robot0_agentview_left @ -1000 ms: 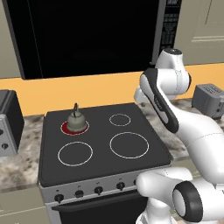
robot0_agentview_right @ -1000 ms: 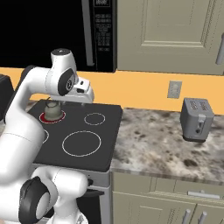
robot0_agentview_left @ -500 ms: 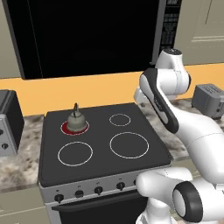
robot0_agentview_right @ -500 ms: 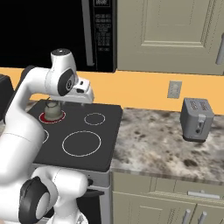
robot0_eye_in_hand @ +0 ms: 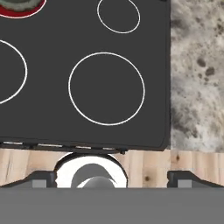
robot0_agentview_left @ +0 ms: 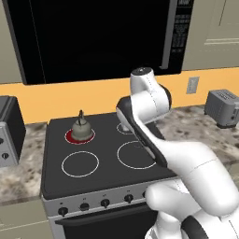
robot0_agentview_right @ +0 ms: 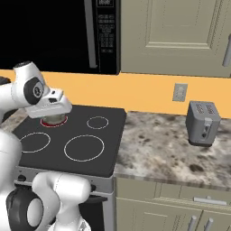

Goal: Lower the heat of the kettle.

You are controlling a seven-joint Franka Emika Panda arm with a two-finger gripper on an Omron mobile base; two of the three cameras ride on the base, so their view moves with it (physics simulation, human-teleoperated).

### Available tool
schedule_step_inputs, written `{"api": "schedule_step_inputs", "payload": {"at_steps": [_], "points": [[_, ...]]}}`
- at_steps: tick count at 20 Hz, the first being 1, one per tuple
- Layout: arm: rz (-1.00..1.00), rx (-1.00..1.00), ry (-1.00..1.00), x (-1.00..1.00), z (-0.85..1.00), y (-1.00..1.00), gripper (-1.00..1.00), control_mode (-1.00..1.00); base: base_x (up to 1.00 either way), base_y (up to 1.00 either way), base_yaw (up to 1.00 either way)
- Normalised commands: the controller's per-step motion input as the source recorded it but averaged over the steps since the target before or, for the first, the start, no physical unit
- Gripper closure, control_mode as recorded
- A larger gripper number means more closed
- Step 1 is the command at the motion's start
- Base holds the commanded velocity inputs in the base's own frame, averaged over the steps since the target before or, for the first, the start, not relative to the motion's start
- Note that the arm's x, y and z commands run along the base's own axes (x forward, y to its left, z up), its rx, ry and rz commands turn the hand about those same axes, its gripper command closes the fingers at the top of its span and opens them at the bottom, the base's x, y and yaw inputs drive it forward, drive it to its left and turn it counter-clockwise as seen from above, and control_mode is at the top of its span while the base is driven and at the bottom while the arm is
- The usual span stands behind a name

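A speckled stone counter (robot0_agentview_right: 162, 149) flanks the black stove (robot0_agentview_left: 107, 175). The kettle (robot0_agentview_left: 82, 130) sits on its glowing rear-left burner (robot0_agentview_left: 70, 137); its knobs (robot0_agentview_left: 105, 202) line the front panel, below the raised end effector (robot0_eye_in_hand: 112, 178), whose fingertips stand apart, empty.

**Kettle on the glowing back-left burner**

The kettle (robot0_agentview_left: 81, 131), a small squat grey-beige dome with a thin dark handle standing upright, sat centred on the stove's (robot0_agentview_left: 107, 161) back-left burner ring (robot0_agentview_left: 69, 137), which glowed red. It stood upright, smaller than the ring, near the stove's rear left corner.
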Motion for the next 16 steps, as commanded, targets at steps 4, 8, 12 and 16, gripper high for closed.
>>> {"api": "schedule_step_inputs", "payload": {"at_steps": [4,8,12,16], "points": [[0.16,-0.31,0.0,-0.32,-0.5,1.0,-1.0,-1.0,0.0,0.0,0.0],[0.25,-0.28,0.01,-0.28,-0.45,0.95,-1.0,-1.0,0.0,0.0,0.0],[0.33,-0.26,0.01,-0.35,-0.43,0.72,-1.0,-1.0,0.0,0.0,0.0],[0.49,-0.22,0.0,-0.4,-0.5,0.34,-1.0,-1.0,0.0,0.0,0.0]]}}
